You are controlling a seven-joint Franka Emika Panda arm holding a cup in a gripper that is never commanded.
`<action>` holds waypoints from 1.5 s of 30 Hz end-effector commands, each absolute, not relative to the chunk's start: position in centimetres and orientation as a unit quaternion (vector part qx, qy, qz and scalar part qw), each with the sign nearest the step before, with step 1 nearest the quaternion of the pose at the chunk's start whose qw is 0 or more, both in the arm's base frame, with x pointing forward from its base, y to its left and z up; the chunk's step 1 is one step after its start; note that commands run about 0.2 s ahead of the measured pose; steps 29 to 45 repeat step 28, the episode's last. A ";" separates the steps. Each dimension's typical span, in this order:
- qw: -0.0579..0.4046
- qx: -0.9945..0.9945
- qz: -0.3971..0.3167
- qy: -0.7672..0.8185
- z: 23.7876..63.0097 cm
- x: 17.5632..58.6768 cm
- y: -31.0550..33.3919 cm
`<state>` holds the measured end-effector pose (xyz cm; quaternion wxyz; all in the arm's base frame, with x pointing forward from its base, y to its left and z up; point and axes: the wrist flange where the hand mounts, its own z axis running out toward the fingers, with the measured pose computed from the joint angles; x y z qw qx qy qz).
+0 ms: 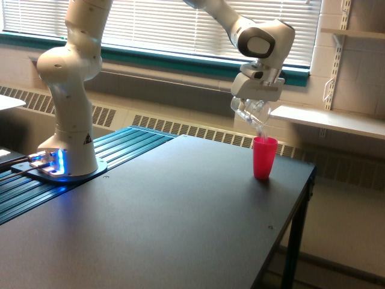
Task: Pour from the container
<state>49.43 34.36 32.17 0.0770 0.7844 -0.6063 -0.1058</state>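
Note:
In the exterior view, the container (251,113), a small clear rounded vessel, hangs tilted with its mouth down and toward the right, directly above the pink cup (264,157). My gripper (255,103) is shut on the container, just under the white wrist. A thin stream of small bits drops from the container's mouth into the pink cup. The pink cup stands upright near the far right corner of the dark table (168,217).
The arm's white base (69,144) stands at the left on a ribbed teal platform (102,159) with a blue light. The table's right edge (295,217) drops off close to the cup. A white shelf (328,119) and blinds lie behind.

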 end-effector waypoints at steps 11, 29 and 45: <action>0.099 0.783 -0.115 -0.603 31.4 48.3 35.0; 0.088 0.773 -0.089 -0.623 32.0 49.5 34.4; 0.088 0.773 -0.089 -0.623 32.0 49.5 34.4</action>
